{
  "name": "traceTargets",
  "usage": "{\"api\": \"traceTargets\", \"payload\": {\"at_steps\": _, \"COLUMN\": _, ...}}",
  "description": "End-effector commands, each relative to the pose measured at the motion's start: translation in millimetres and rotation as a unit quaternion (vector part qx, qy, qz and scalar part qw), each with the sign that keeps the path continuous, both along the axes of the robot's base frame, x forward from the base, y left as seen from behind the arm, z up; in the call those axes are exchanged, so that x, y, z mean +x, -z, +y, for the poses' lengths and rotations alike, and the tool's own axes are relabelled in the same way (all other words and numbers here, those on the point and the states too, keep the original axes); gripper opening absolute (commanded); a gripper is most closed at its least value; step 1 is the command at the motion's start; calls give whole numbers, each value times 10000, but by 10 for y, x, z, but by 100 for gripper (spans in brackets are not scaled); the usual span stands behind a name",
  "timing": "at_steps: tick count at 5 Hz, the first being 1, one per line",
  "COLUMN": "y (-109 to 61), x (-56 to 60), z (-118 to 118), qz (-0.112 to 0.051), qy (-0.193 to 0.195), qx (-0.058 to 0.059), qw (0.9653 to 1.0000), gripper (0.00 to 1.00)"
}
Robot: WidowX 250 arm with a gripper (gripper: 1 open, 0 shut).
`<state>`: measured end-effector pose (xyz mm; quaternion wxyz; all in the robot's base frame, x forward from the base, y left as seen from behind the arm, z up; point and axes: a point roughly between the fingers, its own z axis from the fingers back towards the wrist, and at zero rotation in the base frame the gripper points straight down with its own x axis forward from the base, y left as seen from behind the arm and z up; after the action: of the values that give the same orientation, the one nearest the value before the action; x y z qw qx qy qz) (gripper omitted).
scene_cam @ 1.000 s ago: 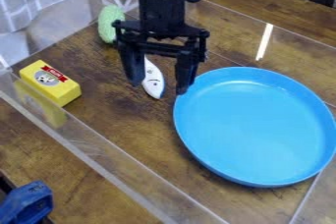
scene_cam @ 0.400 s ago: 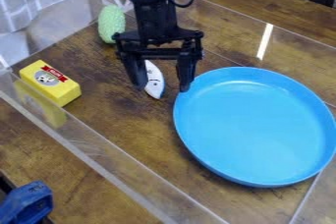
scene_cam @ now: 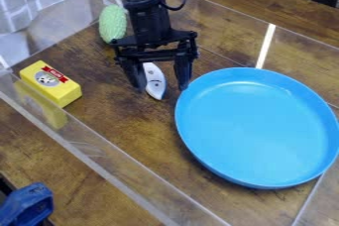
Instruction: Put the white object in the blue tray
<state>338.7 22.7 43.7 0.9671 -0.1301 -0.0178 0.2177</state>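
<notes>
The white object [scene_cam: 155, 81], a small fish-shaped toy, lies on the wooden table just left of the blue tray [scene_cam: 259, 131]. My gripper [scene_cam: 161, 76] points down over it and is open, with one dark finger [scene_cam: 135, 75] on its left and the other on its right. The fish sits between the fingers and they do not pinch it. The tray is a wide round shallow dish with nothing in it.
A green oval object [scene_cam: 111, 22] lies behind the gripper at the back left. A yellow box [scene_cam: 48, 83] sits at the left near a clear panel edge. Something blue [scene_cam: 24, 206] shows at the bottom left corner.
The gripper has sunk and shifted a little left, its open fingers now lower on both sides of the white object. The fish and the tray have not moved.
</notes>
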Motion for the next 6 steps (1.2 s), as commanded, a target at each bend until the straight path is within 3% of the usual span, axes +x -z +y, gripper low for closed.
{"api": "traceTargets", "payload": {"at_steps": 1, "y": -128, "x": 172, "z": 134, "qz": -391, "qy": -192, "qx": 24, "qw": 9990, "gripper": 100}}
{"api": "traceTargets", "payload": {"at_steps": 4, "y": 26, "x": 321, "z": 194, "qz": -462, "qy": -412, "qx": -45, "qw": 9981, "gripper": 100}}
{"api": "traceTargets", "payload": {"at_steps": 6, "y": 147, "x": 402, "z": 227, "qz": -442, "qy": -611, "qx": -15, "qw": 9972, "gripper": 100}}
